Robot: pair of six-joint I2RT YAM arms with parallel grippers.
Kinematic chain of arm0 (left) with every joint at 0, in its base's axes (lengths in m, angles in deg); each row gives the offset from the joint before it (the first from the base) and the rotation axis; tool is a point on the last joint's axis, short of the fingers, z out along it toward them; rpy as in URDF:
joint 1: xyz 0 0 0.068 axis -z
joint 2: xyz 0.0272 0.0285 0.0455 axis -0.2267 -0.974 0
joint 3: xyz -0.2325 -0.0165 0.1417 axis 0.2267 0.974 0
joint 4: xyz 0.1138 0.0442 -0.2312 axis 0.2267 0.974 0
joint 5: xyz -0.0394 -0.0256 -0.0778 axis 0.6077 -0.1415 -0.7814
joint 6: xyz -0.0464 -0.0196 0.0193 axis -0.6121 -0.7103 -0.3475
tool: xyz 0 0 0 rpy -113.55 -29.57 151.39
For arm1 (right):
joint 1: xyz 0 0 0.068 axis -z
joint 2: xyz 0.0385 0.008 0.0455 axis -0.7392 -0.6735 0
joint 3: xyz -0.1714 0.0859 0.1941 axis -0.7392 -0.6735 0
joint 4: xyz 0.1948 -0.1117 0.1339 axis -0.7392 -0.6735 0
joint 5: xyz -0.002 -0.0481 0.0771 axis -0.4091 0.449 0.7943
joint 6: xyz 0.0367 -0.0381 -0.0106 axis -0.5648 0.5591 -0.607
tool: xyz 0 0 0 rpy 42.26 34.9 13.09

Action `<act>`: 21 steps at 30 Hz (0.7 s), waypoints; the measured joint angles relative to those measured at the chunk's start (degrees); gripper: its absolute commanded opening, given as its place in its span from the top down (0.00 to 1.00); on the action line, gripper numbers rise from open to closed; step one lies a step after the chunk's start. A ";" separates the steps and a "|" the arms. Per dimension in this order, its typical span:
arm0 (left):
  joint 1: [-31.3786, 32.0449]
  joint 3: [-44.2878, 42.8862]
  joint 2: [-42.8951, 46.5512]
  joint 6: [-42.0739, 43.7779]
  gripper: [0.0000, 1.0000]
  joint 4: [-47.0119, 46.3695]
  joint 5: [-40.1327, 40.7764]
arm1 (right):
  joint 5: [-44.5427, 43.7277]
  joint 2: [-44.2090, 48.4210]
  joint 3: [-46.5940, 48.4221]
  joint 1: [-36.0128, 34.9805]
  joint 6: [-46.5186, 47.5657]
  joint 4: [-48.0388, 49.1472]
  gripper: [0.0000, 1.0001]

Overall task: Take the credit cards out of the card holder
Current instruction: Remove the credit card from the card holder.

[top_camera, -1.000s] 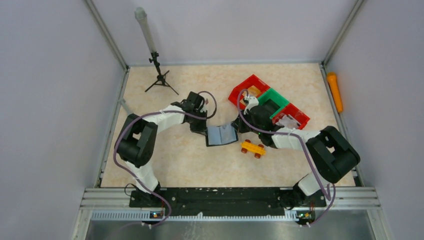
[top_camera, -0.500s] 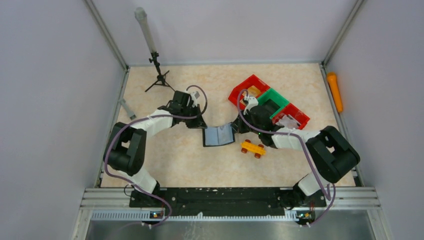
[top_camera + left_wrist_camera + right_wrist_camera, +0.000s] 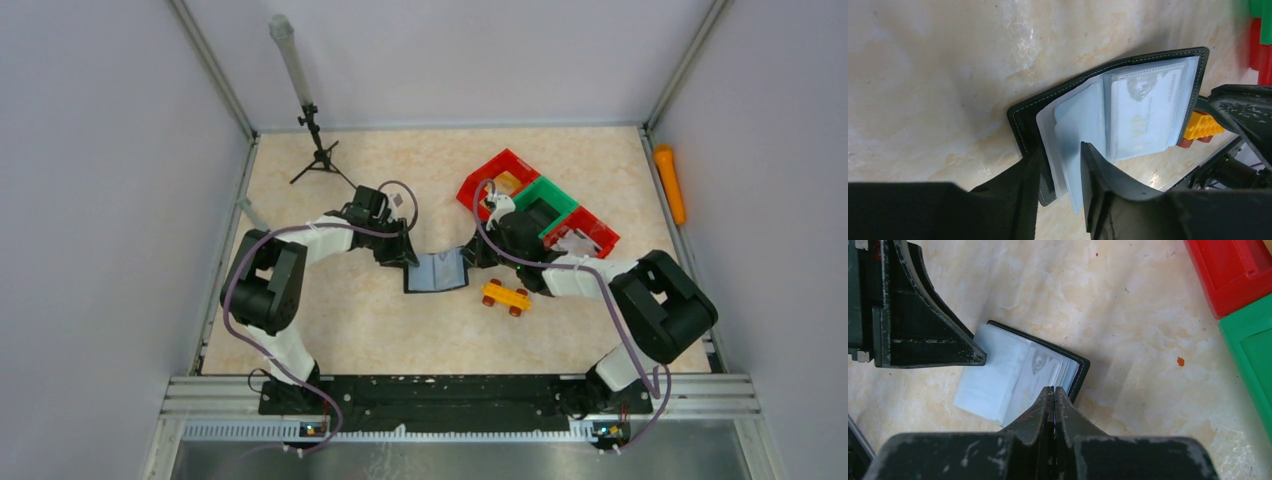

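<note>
Black fingers of the left gripper (image 3: 1060, 152) stand apart in its wrist view, one on each side of the near left corner of the small black stitched card holder (image 3: 436, 273). The cover edge and one clear plastic sleeve (image 3: 1080, 120) are between them, and I cannot tell whether they press on it. The holder lies open on the pale marbled table (image 3: 330, 320), near the middle, between the two grippers. A pale printed card (image 3: 1148, 107) sits inside a sleeve on its right half. The right gripper (image 3: 1054, 390) has its fingers together at the right edge of the holder; if a thin sleeve is pinched there, it is too fine to see. I judge that the opening is done but the main work is left, since no card lies outside the holder in any view. The left wrist view best shows the print on the card and the fan of sleeves. The top view best shows both arms meeting the holder from left and right, the yellow-orange toy brick car (image 3: 506, 296) just beside its near right corner, and the red and green plastic bins (image 3: 540, 200) at the far right.
</note>
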 measured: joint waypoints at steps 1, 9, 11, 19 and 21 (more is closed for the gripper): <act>0.00 0.00 -0.42 0.00 0.75 0.20 -0.48 | 0.00 0.00 0.00 0.00 0.00 0.00 1.00; 0.00 -0.17 -1.36 -0.13 0.97 -0.20 -3.67 | 1.36 -1.49 0.15 0.04 0.00 -0.02 0.94; 0.00 -0.17 -1.29 -0.13 0.98 -0.17 -3.08 | 2.45 -2.47 0.35 0.04 0.02 -0.04 0.84; 0.00 -1.03 -1.11 0.20 1.00 2.12 4.17 | 3.34 -3.74 1.97 0.11 -0.57 -1.77 0.39; -0.07 -1.44 -1.11 0.09 1.00 2.56 6.05 | 2.97 -3.76 2.58 0.35 -0.92 -3.10 0.24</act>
